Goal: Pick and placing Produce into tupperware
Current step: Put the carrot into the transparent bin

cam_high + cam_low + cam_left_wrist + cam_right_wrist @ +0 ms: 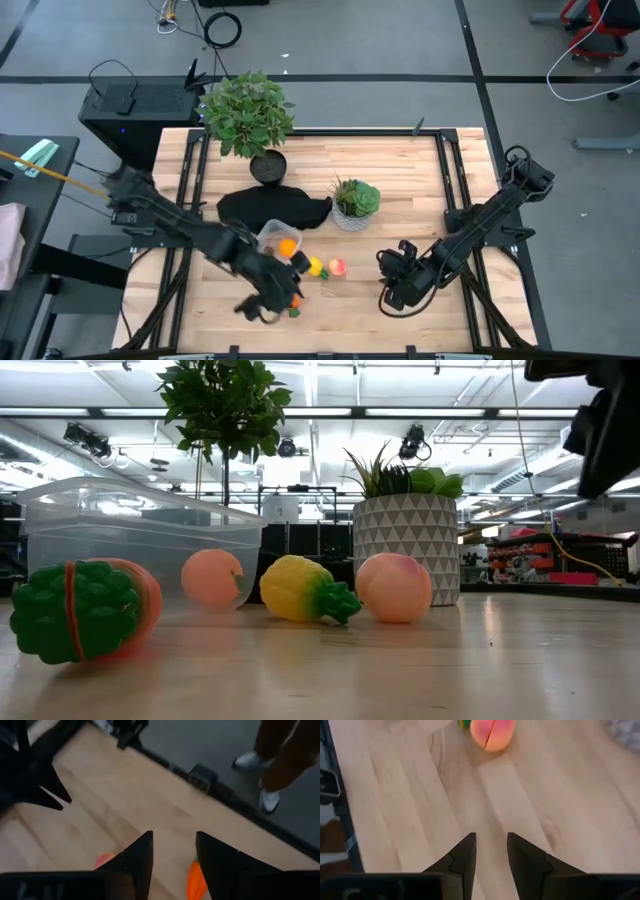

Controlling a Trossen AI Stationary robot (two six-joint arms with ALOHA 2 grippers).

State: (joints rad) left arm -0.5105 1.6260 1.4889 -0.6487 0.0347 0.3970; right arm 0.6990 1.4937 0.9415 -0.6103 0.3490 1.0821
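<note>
The clear tupperware [272,236] [120,530] stands left of centre with a round orange [287,247] [212,577] in it. To its right, a yellow piece with a green stem [315,266] [300,590] and a pink-red fruit [337,267] [393,587] [492,732] lie on the table. An orange carrot with a green top [293,301] [80,610] [196,880] lies nearer the front edge. My left gripper [272,298] [172,855] hovers open above the carrot. My right gripper [390,283] [491,852] stands open to the right of the pink-red fruit, with bare wood between its fingers.
A small plant in a white patterned pot [355,205] [405,545] stands behind the fruits. A tall leafy plant [245,110] and a black cloth [275,207] lie behind the tupperware. A person's legs [280,760] show beyond the table edge. Bare wood spreads at the right front.
</note>
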